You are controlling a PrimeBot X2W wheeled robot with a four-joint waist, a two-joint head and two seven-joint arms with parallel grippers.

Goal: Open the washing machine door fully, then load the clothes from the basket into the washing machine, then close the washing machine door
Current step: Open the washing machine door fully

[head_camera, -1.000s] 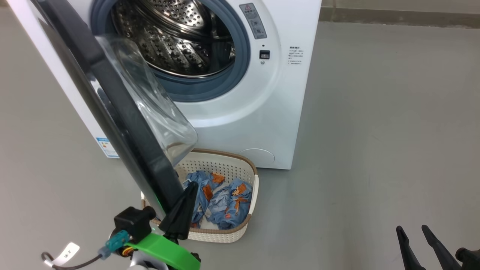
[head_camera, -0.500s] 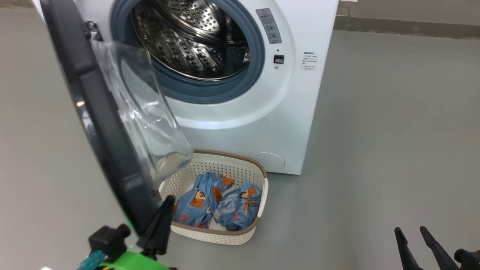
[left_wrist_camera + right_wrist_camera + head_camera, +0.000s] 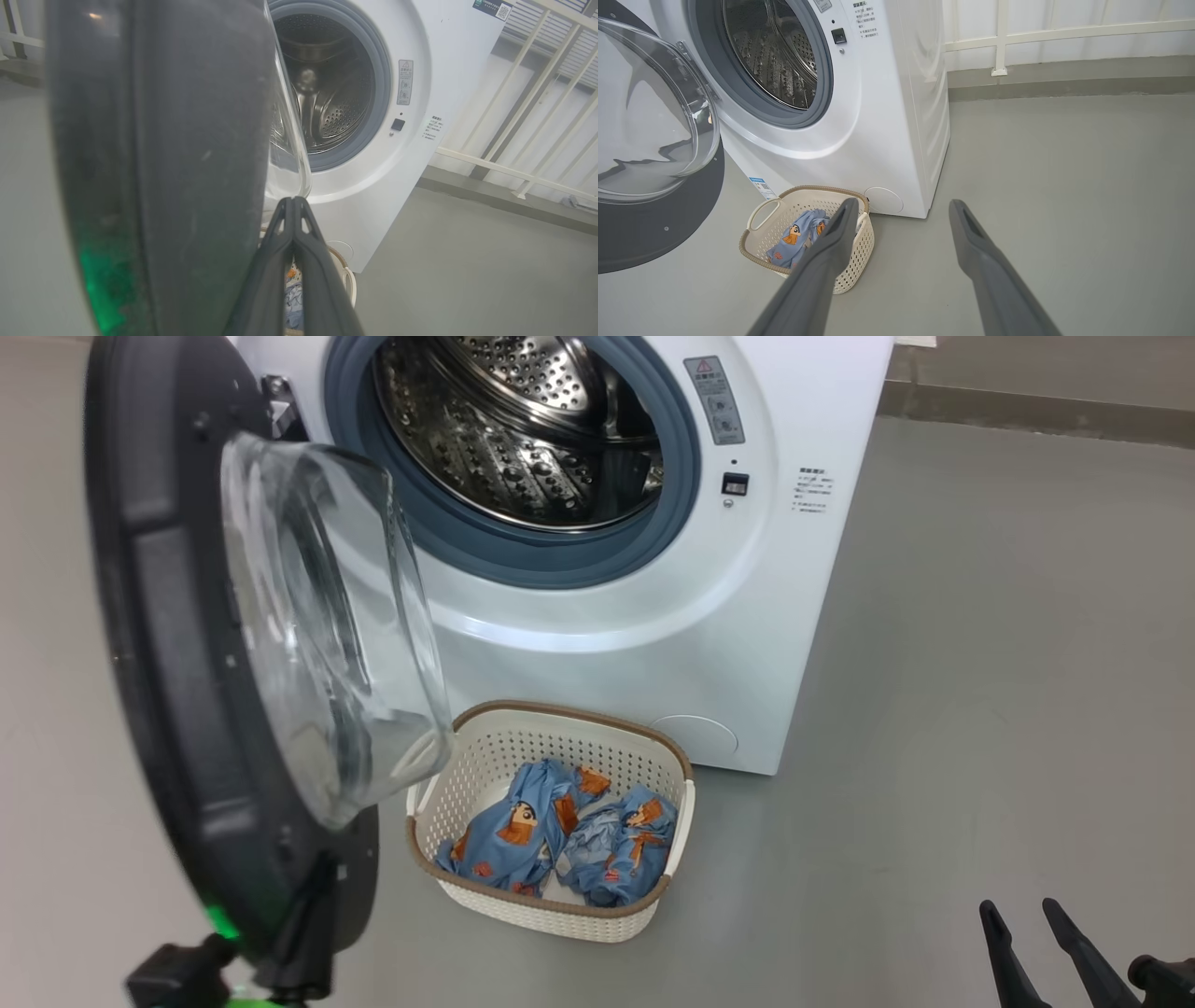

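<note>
The glossy black-rimmed round glass door (image 3: 159, 616) stands swung open at the left of the white front-loading washing machine (image 3: 794, 616). The left gripper (image 3: 294, 203), fingers pressed together around nothing, sits at the door's bottom edge. The right gripper (image 3: 901, 205), spread wide and empty, hangs well right of the cream perforated plastic basket (image 3: 560, 714) holding the light-blue printed clothes (image 3: 523, 831), on the grey floor (image 3: 980, 709) by the machine's front.
</note>
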